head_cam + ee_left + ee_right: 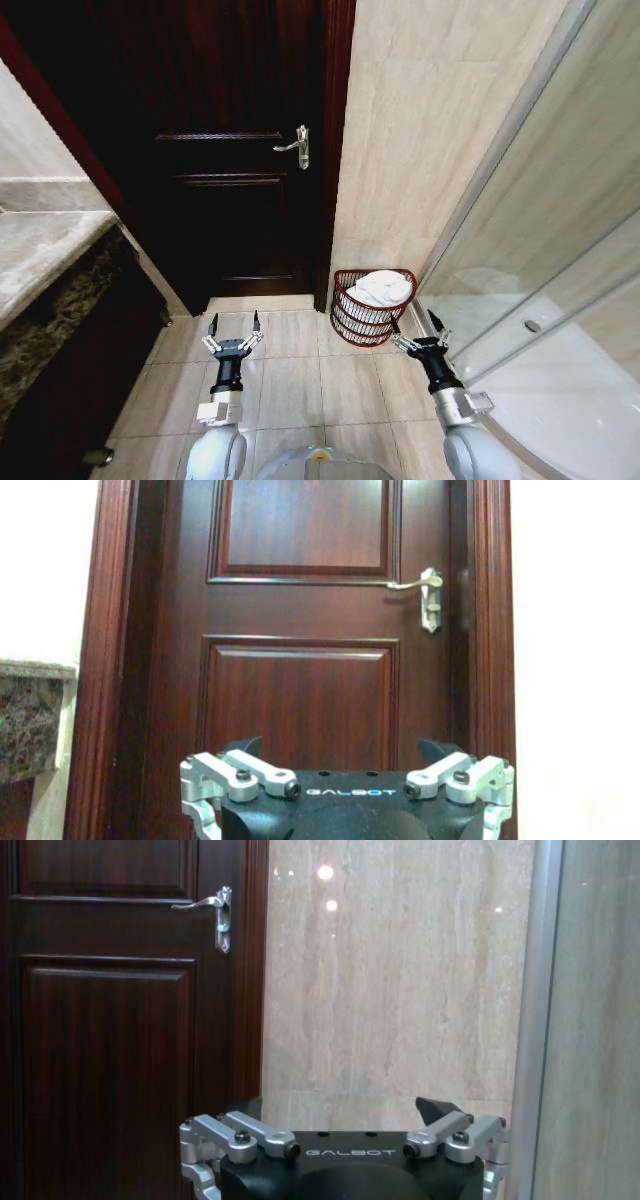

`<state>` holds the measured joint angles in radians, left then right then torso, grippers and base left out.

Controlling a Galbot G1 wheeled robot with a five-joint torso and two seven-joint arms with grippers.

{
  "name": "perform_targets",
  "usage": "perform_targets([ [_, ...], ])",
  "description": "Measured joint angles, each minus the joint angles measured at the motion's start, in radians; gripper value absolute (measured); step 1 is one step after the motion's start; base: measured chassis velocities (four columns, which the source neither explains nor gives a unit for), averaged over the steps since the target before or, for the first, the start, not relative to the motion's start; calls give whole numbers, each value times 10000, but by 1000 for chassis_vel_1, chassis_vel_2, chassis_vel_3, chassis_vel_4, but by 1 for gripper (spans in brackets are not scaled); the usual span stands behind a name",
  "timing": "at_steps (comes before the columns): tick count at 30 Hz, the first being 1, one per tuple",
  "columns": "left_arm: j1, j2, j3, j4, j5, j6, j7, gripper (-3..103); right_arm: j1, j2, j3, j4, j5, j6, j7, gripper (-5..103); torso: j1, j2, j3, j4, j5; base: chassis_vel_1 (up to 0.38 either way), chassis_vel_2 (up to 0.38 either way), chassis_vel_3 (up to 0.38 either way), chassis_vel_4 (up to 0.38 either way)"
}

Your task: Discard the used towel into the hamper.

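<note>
The hamper [350, 318], a small round reddish-brown basket, stands on the tiled floor against the beige wall, right of the door. A white towel [381, 288] lies bunched inside it and rises a little above the rim. My right gripper [413, 320] hangs open just right of the hamper's near side, holding nothing. My left gripper [234, 320] is open too, over the floor tiles well left of the hamper. In the left wrist view the left gripper [342, 746] faces the door; in the right wrist view the right gripper [342, 1104] faces the wall.
A dark wooden door [230, 150] with a metal lever handle [296, 146] is shut ahead. A marble counter [40, 250] over a dark cabinet runs along the left. A glass shower enclosure [540, 250] and its white base close the right side.
</note>
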<state>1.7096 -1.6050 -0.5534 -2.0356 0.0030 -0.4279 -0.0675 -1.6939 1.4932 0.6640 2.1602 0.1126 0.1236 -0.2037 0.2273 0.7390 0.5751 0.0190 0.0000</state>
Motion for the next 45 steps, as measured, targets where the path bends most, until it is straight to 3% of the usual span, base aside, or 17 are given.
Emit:
perform_targets([
  [45, 83, 40, -227, -262, -253, 72, -249, 100, 151, 106, -132, 750, -373, -479, -281, 100, 866, 2016, 1150, 0, 0, 0, 0, 0, 0],
])
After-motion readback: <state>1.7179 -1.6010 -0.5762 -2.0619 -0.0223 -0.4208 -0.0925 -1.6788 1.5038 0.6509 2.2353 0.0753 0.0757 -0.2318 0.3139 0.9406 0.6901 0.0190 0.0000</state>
